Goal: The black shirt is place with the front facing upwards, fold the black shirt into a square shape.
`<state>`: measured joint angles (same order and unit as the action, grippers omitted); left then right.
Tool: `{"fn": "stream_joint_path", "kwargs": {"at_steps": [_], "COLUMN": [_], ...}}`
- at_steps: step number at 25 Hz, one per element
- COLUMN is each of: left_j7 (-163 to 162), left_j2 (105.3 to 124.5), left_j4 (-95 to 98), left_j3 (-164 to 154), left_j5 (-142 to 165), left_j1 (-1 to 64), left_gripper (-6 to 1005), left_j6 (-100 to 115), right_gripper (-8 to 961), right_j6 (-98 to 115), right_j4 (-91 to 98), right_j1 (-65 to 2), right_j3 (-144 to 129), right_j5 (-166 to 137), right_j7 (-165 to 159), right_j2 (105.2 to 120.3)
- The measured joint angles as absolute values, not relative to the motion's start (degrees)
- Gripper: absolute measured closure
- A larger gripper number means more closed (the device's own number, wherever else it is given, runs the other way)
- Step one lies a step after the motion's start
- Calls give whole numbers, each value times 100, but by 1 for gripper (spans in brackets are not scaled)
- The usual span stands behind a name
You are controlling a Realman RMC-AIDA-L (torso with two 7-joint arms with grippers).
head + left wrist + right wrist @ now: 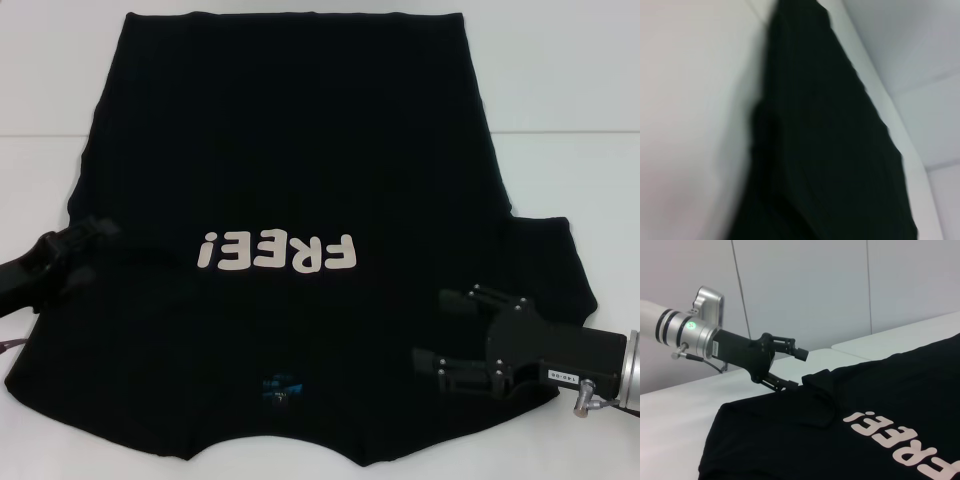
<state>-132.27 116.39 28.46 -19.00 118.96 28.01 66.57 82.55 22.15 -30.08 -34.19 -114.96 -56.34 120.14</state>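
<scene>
The black shirt lies flat and face up on the white table, its white "FREE!" lettering upside down to me and its blue neck label nearest me. My left gripper is at the shirt's left sleeve. In the right wrist view this left gripper is open, with the sleeve's edge just at its lower finger. My right gripper hovers open over the shirt's right shoulder area, beside the right sleeve. The left wrist view shows only black shirt cloth against the table.
The white table shows bare strips to the left and right of the shirt and behind it, with a seam line running across it. A pale wall stands behind the table in the right wrist view.
</scene>
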Motion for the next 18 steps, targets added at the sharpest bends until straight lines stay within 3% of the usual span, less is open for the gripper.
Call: {"fn": "stream_joint_path", "kwargs": {"at_steps": [3, 18], "left_j7": [-13274, -13213], "left_j2": [11675, 11858], "left_j4": [2801, 2776], "left_j3": [-1910, -1910], "left_j5": [11879, 11734], "left_j1": [2808, 3061], "left_gripper": [89, 89], "left_j6": [6323, 5373], "right_gripper": [11, 11], "right_j6": [8274, 8345], "right_j4": [2214, 2214], "right_j1": [-3007, -2926], "right_j3": [-3419, -3419], "right_j5": [-11496, -11509], "right_j7": [-5633, -5633], "right_j2": [12014, 12014]}}
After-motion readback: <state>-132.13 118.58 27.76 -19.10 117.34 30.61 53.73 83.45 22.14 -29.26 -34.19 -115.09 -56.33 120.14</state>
